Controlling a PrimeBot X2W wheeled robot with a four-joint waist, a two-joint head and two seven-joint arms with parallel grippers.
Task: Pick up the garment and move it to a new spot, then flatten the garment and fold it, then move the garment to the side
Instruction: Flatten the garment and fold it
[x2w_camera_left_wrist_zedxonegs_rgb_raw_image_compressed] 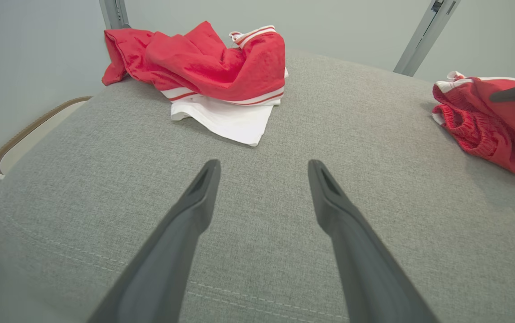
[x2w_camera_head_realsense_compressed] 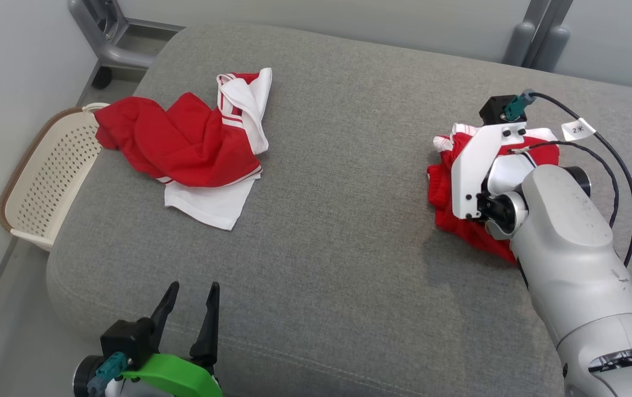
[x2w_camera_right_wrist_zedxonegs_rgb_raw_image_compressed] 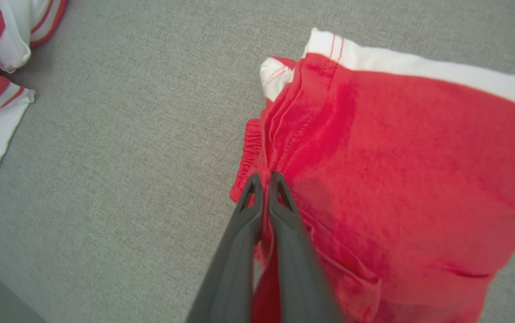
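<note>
The right tool (x2w_camera_right_wrist_zedxonegs_rgb_raw_image_compressed: 266, 179) is pinching a fold of the red shorts (x2w_camera_right_wrist_zedxonegs_rgb_raw_image_compressed: 396, 157), its two dark fingers pressed together on the fabric close to the gathered waistband. The red shorts (x2w_camera_head_realsense_compressed: 442, 187) are lying bunched on the right side of the grey cushion (x2w_camera_head_realsense_compressed: 338, 231), partly hidden in the head view by the pale right wrist and forearm reaching over them; a white band is showing along their far edge. The left tool (x2w_camera_head_realsense_compressed: 193, 289) is hovering over the near left edge of the cushion with its fingers spread wide and nothing between them, well apart from both pieces of clothing. A crumpled red and white garment (x2w_camera_head_realsense_compressed: 183, 143) is lying at the far left of the cushion, one red end hanging towards a perforated cream basket (x2w_camera_head_realsense_compressed: 46, 176) standing beside the cushion.
</note>
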